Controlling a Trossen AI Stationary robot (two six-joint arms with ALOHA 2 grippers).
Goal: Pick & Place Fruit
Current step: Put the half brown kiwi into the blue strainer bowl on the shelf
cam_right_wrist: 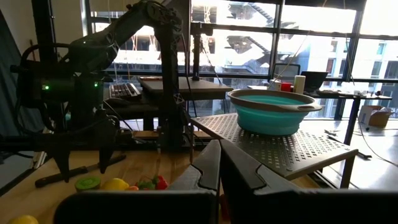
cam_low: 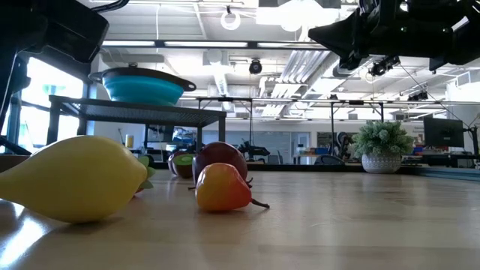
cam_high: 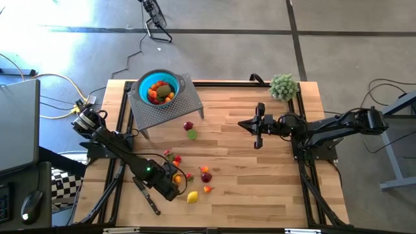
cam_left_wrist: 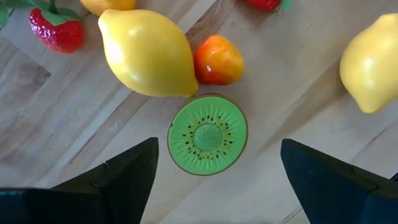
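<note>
While the right claw (cam_high: 259, 125) hangs above the middle of the bench (cam_high: 260, 182) with its two fingers pressed together on nothing, the left claw (cam_high: 174, 182) is down at the near left part of the bench, over a cluster of loose fruit. Its fingers (cam_left_wrist: 124, 180) stand well apart with a kiwi half (cam_left_wrist: 208, 134) lying cut face up on the wood between them, touched by neither. Just beyond the kiwi half lie a lemon (cam_left_wrist: 147, 53) and a small orange-red fruit (cam_left_wrist: 217, 60), the three touching or nearly so; a strawberry (cam_left_wrist: 57, 30) and a second lemon (cam_left_wrist: 372, 65) sit to either side. More fruit is scattered across the wood towards the middle, among it a dark maroon piece (cam_high: 188, 126) beside a lime green one (cam_high: 192, 135). The teal bowl (cam_high: 141, 86), already holding several fruits, stands on a perforated grey stand (cam_high: 169, 107) at the far left. A black-handled knife (cam_high: 147, 196) lies by the left arm, and a fuzzy plant ball (cam_high: 284, 86) sits at the far edge.
</note>
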